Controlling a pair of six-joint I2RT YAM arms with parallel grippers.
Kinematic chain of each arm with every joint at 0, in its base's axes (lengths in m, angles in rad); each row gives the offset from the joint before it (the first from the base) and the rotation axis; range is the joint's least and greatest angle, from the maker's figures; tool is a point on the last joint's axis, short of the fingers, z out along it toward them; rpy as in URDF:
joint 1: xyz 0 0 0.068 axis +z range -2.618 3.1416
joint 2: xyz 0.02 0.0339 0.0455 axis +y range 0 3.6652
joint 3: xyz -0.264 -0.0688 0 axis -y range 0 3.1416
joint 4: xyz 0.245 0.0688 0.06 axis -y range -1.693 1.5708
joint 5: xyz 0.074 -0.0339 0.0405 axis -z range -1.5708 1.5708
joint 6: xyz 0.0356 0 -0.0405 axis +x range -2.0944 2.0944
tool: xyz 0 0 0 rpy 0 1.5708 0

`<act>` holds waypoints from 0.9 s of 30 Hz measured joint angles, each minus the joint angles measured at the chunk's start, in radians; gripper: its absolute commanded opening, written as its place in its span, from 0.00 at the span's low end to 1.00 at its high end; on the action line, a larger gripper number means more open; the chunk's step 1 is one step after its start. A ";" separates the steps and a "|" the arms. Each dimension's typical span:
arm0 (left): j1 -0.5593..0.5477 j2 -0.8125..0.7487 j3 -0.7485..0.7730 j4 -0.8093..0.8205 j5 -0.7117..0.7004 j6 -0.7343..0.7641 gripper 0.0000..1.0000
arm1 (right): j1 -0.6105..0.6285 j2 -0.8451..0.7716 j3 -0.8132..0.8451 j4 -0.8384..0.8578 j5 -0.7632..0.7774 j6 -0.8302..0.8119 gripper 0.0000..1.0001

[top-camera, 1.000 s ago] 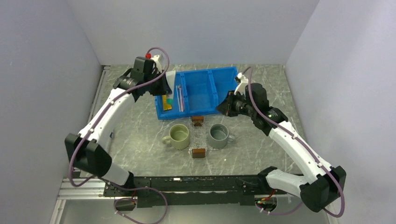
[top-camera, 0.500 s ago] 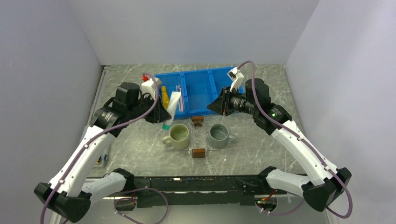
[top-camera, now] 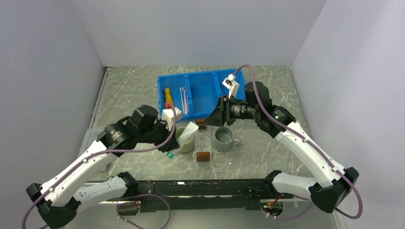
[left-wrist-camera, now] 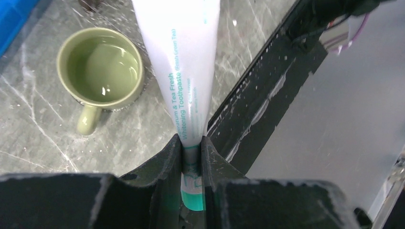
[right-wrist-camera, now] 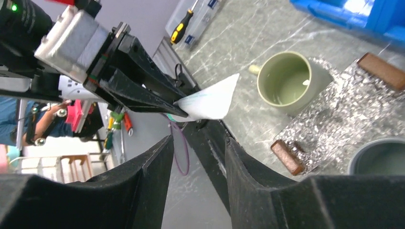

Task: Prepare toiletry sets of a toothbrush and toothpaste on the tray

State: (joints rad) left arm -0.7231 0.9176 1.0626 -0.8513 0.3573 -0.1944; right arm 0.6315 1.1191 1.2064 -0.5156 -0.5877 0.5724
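Toothpaste [left-wrist-camera: 179, 71]: pinched at the teal-cap end by left gripper [left-wrist-camera: 192, 143], jaws closed narrow on it, crimped end fanning out above the green mug [left-wrist-camera: 100, 69]. Carried in the air just left of the tray [top-camera: 204, 140], not yet set down. Probably light and soft-walled, with a slick skin. Likely to squash flat mid-body, so best taken near the stiffer shoulder by the cap, as here, with modest pressure. Right gripper [right-wrist-camera: 197, 148]: jaws apart, holding nothing, pointed toward the tube from across the tray. Toothbrush [top-camera: 183, 99]: lying in the blue bin [top-camera: 205, 93], left compartment, near a yellow tube [top-camera: 168, 95].
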 measured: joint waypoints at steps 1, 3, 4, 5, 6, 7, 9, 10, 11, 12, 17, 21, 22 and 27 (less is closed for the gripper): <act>-0.032 0.000 -0.005 -0.005 -0.020 0.007 0.13 | 0.005 0.000 -0.008 0.001 -0.008 0.013 0.49; -0.097 0.000 -0.010 -0.016 -0.063 0.018 0.12 | 0.014 0.000 -0.025 0.002 -0.023 0.038 0.51; -0.126 0.000 -0.010 -0.023 -0.080 0.021 0.12 | 0.020 0.002 -0.036 0.000 -0.026 0.051 0.52; -0.156 0.000 -0.011 -0.027 -0.105 0.025 0.12 | 0.027 0.005 -0.048 0.000 -0.029 0.064 0.53; -0.187 0.000 -0.011 -0.030 -0.128 0.026 0.12 | 0.033 0.009 -0.056 -0.001 -0.032 0.073 0.53; -0.211 0.001 -0.011 -0.030 -0.148 0.026 0.11 | 0.040 0.016 -0.064 -0.001 -0.034 0.084 0.54; -0.265 0.005 -0.011 -0.030 -0.195 0.026 0.10 | 0.050 0.028 -0.087 0.002 -0.038 0.105 0.54; -0.291 0.010 -0.011 -0.031 -0.220 0.026 0.10 | 0.054 0.032 -0.103 0.006 -0.043 0.115 0.54; -0.312 0.015 -0.011 -0.031 -0.237 0.026 0.09 | 0.058 0.034 -0.120 0.011 -0.047 0.127 0.54; -0.337 0.022 -0.011 -0.031 -0.257 0.026 0.09 | 0.063 0.038 -0.139 0.016 -0.051 0.140 0.54; -0.428 0.061 -0.011 -0.035 -0.351 0.029 0.08 | 0.079 0.056 -0.214 0.047 -0.064 0.196 0.55; -0.448 0.064 -0.011 -0.037 -0.392 0.029 0.08 | 0.086 0.062 -0.248 0.086 -0.082 0.229 0.55; -0.452 0.064 -0.011 -0.036 -0.403 0.029 0.08 | 0.089 0.062 -0.257 0.101 -0.090 0.239 0.55; -0.472 0.064 -0.016 -0.027 -0.419 0.029 0.08 | 0.103 0.065 -0.304 0.184 -0.120 0.296 0.54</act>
State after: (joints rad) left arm -1.1950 0.9813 1.0466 -0.8780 -0.0616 -0.1658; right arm 0.7349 1.1839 0.9020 -0.3313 -0.7074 0.8684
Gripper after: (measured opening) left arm 0.208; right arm 0.549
